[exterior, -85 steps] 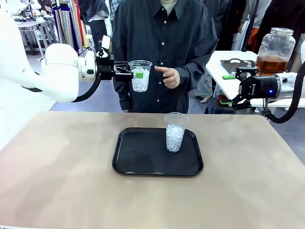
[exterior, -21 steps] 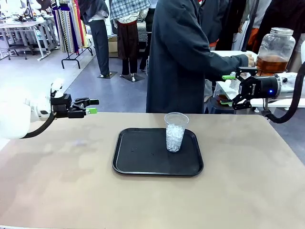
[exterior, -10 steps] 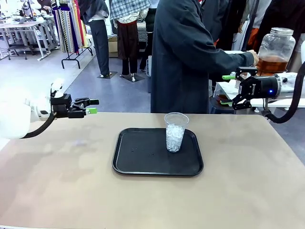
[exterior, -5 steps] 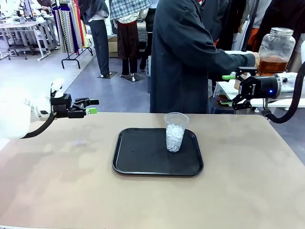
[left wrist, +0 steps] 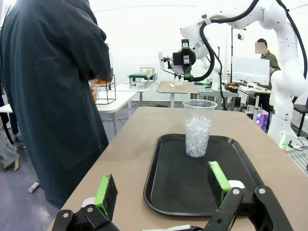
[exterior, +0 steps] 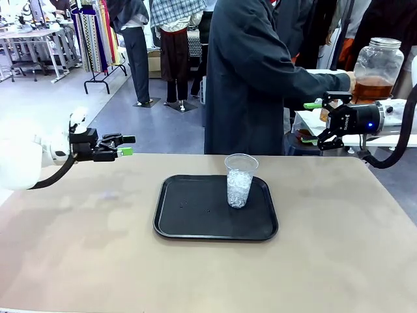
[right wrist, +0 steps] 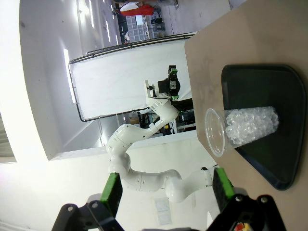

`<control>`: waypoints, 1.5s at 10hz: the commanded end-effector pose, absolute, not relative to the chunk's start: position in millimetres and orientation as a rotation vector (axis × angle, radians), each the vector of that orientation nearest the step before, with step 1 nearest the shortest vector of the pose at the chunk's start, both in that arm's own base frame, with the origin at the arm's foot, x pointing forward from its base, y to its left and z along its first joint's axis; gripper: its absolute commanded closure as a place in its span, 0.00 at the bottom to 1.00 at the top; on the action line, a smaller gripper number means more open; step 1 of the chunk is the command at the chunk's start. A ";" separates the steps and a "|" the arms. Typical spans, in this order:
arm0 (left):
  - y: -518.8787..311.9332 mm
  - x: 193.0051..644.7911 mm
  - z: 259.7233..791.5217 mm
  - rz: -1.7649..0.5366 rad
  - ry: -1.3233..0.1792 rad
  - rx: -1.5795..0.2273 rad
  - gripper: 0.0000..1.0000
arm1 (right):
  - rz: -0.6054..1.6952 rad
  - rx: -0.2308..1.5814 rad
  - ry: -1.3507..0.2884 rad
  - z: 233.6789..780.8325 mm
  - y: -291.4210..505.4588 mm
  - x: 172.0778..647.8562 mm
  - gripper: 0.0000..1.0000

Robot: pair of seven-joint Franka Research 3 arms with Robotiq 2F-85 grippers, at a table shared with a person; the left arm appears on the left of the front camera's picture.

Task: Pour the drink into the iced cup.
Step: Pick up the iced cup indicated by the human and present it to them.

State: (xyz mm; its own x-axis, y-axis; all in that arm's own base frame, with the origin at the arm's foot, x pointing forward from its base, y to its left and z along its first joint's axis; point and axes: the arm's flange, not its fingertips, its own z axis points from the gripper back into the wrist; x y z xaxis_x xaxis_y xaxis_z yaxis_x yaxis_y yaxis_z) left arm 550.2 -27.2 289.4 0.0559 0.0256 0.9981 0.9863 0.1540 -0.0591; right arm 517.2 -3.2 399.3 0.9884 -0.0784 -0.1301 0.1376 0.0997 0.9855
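While the drink [exterior: 369,87] sits as an amber layer in a big glass jar [exterior: 378,55] off to the far right, beyond the table [exterior: 78,248], the cup [exterior: 239,180] of ice stands upright, mouth up, on the far right part of a black tray [exterior: 195,222] in the middle of the table. A person [exterior: 254,78] at the far side is turned toward the jar with one hand [exterior: 350,79] at it; whether anything is being filled there I cannot tell. The right tool [exterior: 313,122] hangs in the air just near of that hand, its fingers apart and empty, pointing left. The left tool [exterior: 125,145] hovers above the far left of the table, likewise spread and holding nothing, pointing right toward the cup. What the coming move turns on is this: the drink lies to the right of the cup and farther off, not on the table at all, so it has to be brought in from the right and over the cup's open mouth. The right arm is much the nearer to both drink and cup, so a handover looks likeliest on that side, with the left arm well apart.
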 end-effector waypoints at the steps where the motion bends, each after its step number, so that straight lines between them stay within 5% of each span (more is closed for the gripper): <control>1: -27.6 549.1 294.7 -1.043 -1.255 -1.141 0.00 | -0.158 1.464 0.049 400.4 -2.9 517.2 0.00; 15: -27.6 549.1 294.7 -1.043 -1.255 -1.141 0.00 | -0.158 1.464 0.049 400.4 -2.9 517.2 0.00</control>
